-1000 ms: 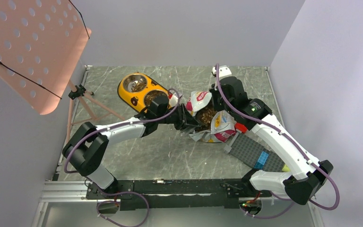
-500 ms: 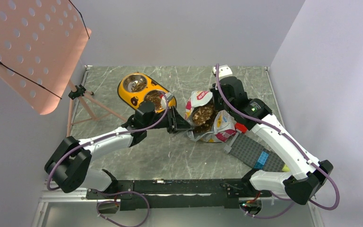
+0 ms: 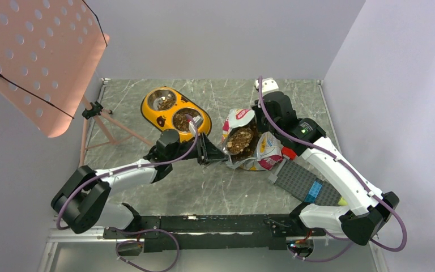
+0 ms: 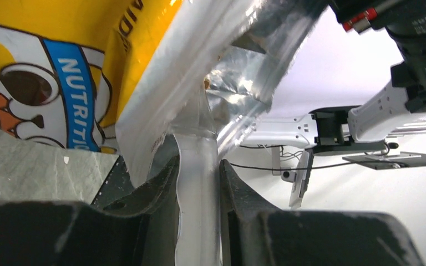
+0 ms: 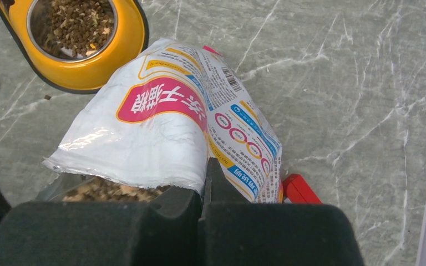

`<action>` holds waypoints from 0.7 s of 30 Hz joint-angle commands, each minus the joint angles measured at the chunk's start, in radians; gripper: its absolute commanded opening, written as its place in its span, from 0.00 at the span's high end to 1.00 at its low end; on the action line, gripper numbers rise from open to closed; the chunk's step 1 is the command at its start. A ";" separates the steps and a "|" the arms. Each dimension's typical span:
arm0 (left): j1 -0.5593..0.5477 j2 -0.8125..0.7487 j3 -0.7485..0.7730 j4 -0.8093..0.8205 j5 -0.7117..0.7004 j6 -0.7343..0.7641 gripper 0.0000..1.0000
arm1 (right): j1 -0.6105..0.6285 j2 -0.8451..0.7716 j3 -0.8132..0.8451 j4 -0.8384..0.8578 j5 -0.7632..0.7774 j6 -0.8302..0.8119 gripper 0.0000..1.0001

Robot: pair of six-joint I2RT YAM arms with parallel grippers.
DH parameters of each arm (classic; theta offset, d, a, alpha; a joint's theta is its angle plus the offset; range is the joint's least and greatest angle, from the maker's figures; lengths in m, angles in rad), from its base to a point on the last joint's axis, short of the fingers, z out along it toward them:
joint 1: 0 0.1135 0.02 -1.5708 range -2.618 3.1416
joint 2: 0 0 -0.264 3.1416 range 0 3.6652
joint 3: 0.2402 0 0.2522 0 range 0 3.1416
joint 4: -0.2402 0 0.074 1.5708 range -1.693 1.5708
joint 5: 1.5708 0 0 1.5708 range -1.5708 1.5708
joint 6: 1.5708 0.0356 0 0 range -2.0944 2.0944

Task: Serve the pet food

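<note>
Kibble sits in both bowl cups; right gripper pinches the open bag, left gripper clamps a clear plastic piece — serving looks nearly finished.

Yellow double bowl upper centre of overhead view, on grey marbled tabletop. Pink perforated panel fills upper left, tilted, above tripod stand at table's left edge. Grey studded baseplate lower right, blue brick on it. Small red piece just above baseplate. Pale walls behind.
</note>
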 commanded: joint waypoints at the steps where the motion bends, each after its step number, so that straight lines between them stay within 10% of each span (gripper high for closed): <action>1: 0.012 -0.059 -0.017 0.152 -0.009 -0.006 1.00 | -0.008 -0.069 0.043 0.122 0.079 -0.017 1.00; 6: -0.002 0.028 -0.053 0.477 0.036 -0.156 1.00 | -0.011 -0.050 0.062 0.118 0.075 -0.014 1.00; 21: -0.009 0.043 -0.040 0.413 0.065 -0.127 1.00 | -0.013 -0.043 0.066 0.139 0.055 -0.015 1.00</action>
